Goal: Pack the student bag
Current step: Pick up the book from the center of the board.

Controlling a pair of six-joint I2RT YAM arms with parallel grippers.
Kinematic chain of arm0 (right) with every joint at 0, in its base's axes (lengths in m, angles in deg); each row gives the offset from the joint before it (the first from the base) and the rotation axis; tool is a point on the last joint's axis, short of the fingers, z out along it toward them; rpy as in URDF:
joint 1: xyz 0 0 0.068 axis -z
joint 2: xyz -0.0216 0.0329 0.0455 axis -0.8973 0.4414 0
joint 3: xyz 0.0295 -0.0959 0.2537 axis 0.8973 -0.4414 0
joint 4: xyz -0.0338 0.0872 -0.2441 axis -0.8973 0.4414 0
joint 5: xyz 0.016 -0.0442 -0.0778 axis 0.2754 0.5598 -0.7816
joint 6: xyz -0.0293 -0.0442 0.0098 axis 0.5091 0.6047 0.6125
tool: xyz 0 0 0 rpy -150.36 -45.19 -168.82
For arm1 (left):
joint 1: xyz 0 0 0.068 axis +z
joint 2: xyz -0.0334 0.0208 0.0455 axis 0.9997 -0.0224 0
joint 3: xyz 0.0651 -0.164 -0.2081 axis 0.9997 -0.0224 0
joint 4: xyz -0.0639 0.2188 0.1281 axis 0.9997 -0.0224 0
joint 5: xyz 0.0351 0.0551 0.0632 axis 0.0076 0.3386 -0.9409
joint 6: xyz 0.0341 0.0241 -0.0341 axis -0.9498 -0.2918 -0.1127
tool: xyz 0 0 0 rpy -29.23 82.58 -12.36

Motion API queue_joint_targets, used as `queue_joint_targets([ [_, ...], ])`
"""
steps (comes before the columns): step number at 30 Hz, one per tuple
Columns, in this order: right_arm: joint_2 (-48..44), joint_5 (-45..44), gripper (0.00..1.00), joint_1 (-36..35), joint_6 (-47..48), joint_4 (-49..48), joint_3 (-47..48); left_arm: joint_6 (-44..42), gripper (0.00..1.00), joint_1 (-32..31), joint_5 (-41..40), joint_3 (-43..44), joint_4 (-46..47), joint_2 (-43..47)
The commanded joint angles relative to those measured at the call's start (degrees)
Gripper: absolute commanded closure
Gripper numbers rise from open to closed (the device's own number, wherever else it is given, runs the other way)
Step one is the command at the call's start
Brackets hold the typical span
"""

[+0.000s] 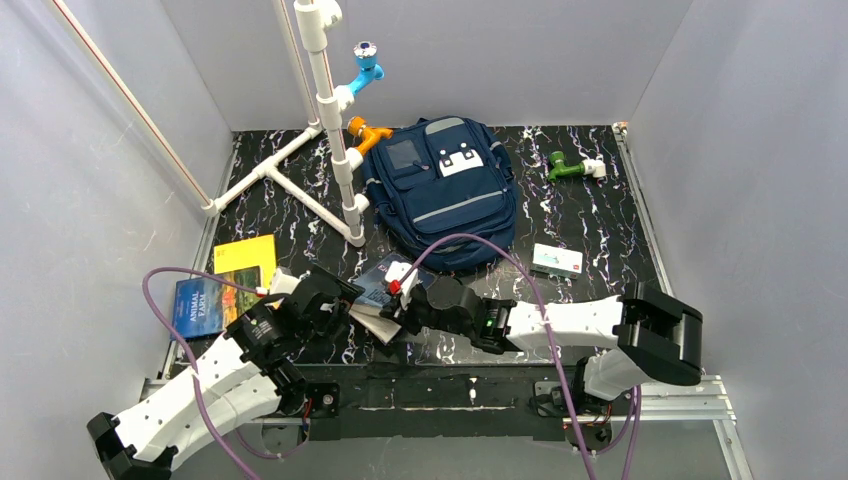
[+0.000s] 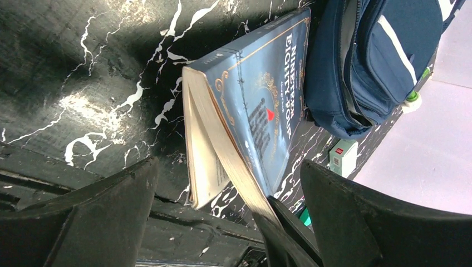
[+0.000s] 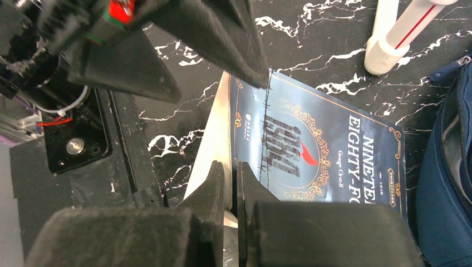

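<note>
1. The student bag point(image 1: 440, 190) lies front-up at the far middle of the counter point(image 1: 600, 220). The left wrist view shows a zip gaping along its side, and nothing can be seen inside.
2. Just beside its near edge lies a blue paperback point(image 3: 311, 150), not yet packed.
3. The right claw point(image 3: 232, 172) is nearly shut, pinching the paperback's cover and top leaves, which are lifted apart from the rest.
4. The left claw point(image 2: 228, 183) gapes wide and empty, facing the paperback.
5. Two more books point(image 1: 225, 285) at the left and a small white box point(image 1: 557, 260) at the right lie out too, so packing looks barely begun.
</note>
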Motion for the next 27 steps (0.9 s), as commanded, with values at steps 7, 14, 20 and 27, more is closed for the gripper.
queue_joint_targets([
  [7, -7.4, 2.8, 0.99, 1.5, -4.8, -4.5, -0.3, 1.9, 0.02, 0.2, -2.8, -9.3, 15.1, -1.3],
  [14, -9.9, 2.7, 0.99, 1.5, -5.9, -3.7, -1.6, -1.8, 0.19, 0.3, -1.7, -16.4, 37.2, 1.5],
  [20, -10.3, 3.4, 0.99, 1.5, -5.6, -0.2, -0.8, -8.3, 0.66, 0.2, 1.0, -13.7, 36.8, 3.3],
  [27, -11.4, 2.8, 0.29, 1.5, -5.6, 17.8, 6.4, -16.5, 1.00, 0.3, 5.7, -11.3, 30.2, 9.0],
])
